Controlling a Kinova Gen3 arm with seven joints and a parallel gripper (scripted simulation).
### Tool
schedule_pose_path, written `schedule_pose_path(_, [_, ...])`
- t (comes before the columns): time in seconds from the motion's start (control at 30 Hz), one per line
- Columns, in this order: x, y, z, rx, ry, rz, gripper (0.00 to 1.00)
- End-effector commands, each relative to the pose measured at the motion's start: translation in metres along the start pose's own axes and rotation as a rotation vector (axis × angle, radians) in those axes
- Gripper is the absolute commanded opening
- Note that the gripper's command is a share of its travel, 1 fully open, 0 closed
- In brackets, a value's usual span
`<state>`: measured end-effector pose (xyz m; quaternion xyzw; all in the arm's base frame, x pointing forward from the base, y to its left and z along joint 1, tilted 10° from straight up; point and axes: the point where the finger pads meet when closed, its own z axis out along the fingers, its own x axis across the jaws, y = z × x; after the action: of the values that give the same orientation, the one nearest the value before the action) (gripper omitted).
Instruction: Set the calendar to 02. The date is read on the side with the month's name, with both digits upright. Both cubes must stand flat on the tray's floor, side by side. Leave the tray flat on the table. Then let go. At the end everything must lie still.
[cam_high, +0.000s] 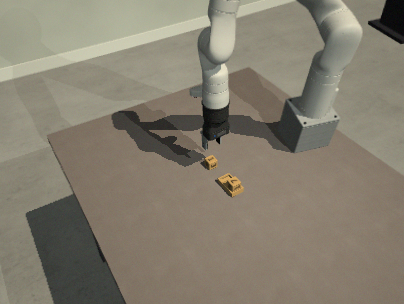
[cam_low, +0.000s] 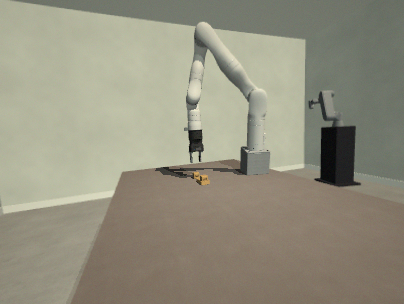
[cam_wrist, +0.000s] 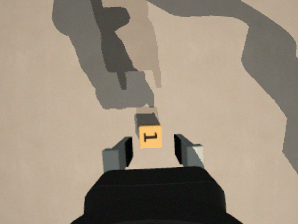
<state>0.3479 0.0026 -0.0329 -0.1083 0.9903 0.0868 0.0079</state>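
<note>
A loose orange cube (cam_high: 211, 162) (cam_low: 196, 175) (cam_wrist: 150, 136) sits on the table, apart from the tray. Its top face shows a dark 1, turned on its side in the wrist view. The small orange tray (cam_high: 237, 193) (cam_low: 204, 183) lies on the table in front of the loose cube. A second orange cube (cam_high: 233, 184) (cam_low: 204, 177) is in the tray; its digits and the month's name are too small to read. My gripper (cam_high: 212, 145) (cam_low: 196, 160) (cam_wrist: 153, 145) is open and empty, pointing down above the loose cube. In the wrist view the cube shows between the two fingers, touching neither.
The brown table (cam_high: 165, 225) (cam_low: 200, 240) carries the arm's grey base block (cam_high: 311, 132) (cam_low: 255, 162), behind and to the right of the cubes. Shadows of the arm lie across the table near the loose cube. A black pedestal (cam_low: 338, 155) stands off the table at the right.
</note>
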Motion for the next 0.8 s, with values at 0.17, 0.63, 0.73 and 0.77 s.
schedule_pose_path(0.17, [-0.005,-0.001,0.001,0.003,-0.014,0.01,0.9])
schedule_pose_path(0.63, [-0.006,-0.001,0.015,0.003,-0.016,0.01,0.9])
schedule_pose_path(0.73, [-0.006,0.0,0.019,0.003,-0.016,0.01,0.9])
schedule_pose_path(0.77, [-0.006,0.0,0.021,0.003,-0.016,0.01,0.9])
